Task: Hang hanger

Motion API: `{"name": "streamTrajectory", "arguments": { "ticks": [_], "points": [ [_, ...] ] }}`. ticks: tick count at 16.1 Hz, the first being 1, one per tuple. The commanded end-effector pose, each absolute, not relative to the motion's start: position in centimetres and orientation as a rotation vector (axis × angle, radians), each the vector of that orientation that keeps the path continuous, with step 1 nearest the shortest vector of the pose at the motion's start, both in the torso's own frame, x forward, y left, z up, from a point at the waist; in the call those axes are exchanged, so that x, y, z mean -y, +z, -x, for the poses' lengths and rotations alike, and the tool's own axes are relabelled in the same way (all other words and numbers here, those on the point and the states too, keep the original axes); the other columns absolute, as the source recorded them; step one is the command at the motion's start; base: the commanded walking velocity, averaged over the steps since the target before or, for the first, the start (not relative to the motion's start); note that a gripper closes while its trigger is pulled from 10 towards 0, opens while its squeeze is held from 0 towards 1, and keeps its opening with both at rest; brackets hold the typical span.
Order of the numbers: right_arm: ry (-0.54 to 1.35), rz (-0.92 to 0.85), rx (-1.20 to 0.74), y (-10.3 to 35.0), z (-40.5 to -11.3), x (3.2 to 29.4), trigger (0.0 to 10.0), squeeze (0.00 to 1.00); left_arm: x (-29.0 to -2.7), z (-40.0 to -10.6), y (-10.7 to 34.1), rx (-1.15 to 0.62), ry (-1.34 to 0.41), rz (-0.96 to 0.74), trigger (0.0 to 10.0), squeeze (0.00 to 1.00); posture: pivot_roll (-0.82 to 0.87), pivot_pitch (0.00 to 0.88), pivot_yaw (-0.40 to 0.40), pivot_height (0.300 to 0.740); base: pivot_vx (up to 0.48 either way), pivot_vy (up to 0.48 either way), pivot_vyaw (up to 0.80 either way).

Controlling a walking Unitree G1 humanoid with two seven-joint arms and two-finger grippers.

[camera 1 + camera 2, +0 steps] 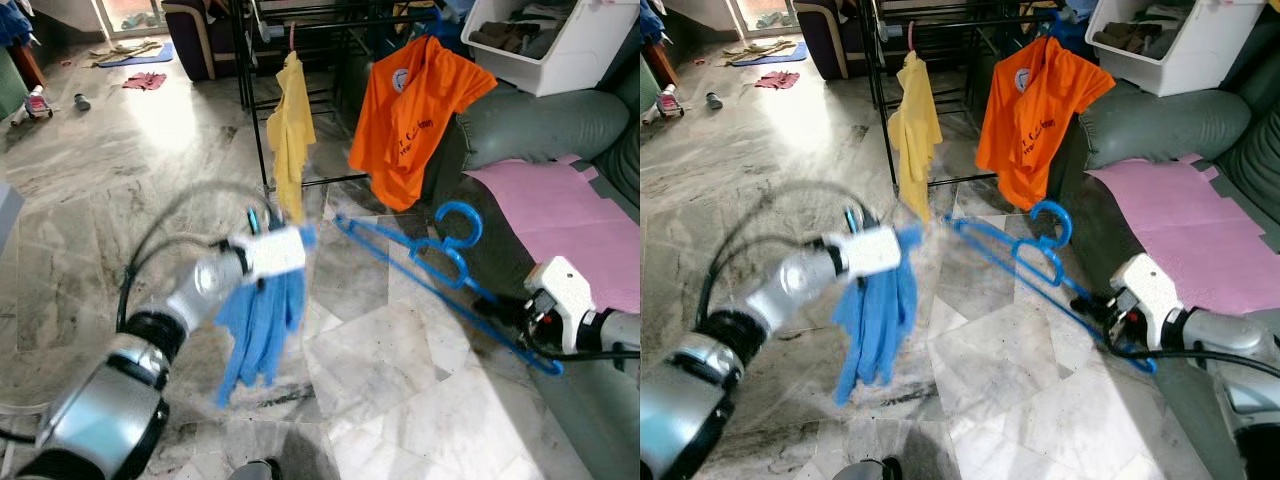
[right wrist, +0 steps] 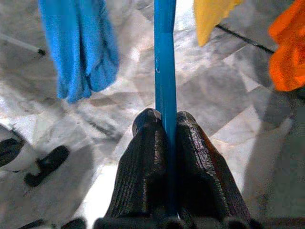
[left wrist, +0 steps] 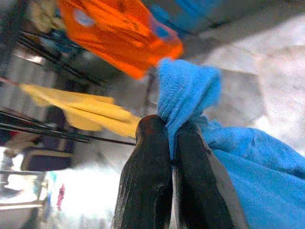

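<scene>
marble floor [image 1: 400, 380] across the frame; grey sofa [image 1: 540, 125] at upper right with a pink sheet [image 1: 560, 215]. black drying rack [image 1: 250, 90] at top centre carries an orange shirt [image 1: 410, 115] and a yellow cloth [image 1: 290, 130]. blue cloth [image 1: 262, 320], centre left, hangs pinched in the left end effector [image 3: 172, 143]. blue hanger [image 1: 440, 270], centre right, is clamped at one end by the right end effector [image 2: 167, 129].
</scene>
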State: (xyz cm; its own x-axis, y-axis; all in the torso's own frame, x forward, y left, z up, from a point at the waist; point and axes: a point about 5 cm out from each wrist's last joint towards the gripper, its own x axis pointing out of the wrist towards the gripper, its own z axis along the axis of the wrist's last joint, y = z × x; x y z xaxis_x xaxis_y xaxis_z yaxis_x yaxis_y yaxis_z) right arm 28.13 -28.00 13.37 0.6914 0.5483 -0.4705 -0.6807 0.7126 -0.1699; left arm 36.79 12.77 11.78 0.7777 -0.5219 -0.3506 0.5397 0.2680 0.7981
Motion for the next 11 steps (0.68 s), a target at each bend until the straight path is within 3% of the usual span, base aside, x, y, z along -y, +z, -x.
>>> {"name": "streamTrajectory", "arguments": {
  "ticks": [1, 3, 6, 9, 11],
  "points": [
    [0.704, 0.370, -0.379, 14.4, -28.3, 28.1, 10.0, 0.00, -12.4, -36.7, 11.7, -0.004, -0.744, -1.093, 10.0, 0.00, -0.03, 0.053, 0.010, 0.740, 0.000, 0.000, 0.00],
    [0.690, 0.355, -0.359, 14.3, -28.5, 27.6, 10.0, 0.00, -12.1, -36.9, 12.1, 0.038, -0.678, -1.044, 10.0, 0.00, -0.03, 0.048, 0.005, 0.740, 0.000, 0.000, 0.00],
    [0.733, 0.300, -0.292, 14.2, -28.5, 25.4, 10.0, 0.00, -10.7, -36.8, 14.3, 0.198, -0.650, -0.761, 10.0, 0.00, -0.03, 0.043, -0.003, 0.740, 0.000, 0.000, 0.00],
    [0.826, 0.487, -0.421, 14.0, -27.7, 26.3, 10.0, 0.00, -11.5, -36.3, 15.3, 0.298, -0.798, -0.925, 10.0, 0.00, -0.03, 0.041, -0.005, 0.740, 0.000, 0.000, 0.00],
    [0.797, 0.556, -0.396, 15.1, -28.1, 27.0, 10.0, 0.00, -12.8, -36.4, 15.9, 0.307, -0.812, -1.027, 10.0, 0.00, -0.03, 0.042, -0.002, 0.740, 0.000, 0.000, 0.00]
  ]
}}
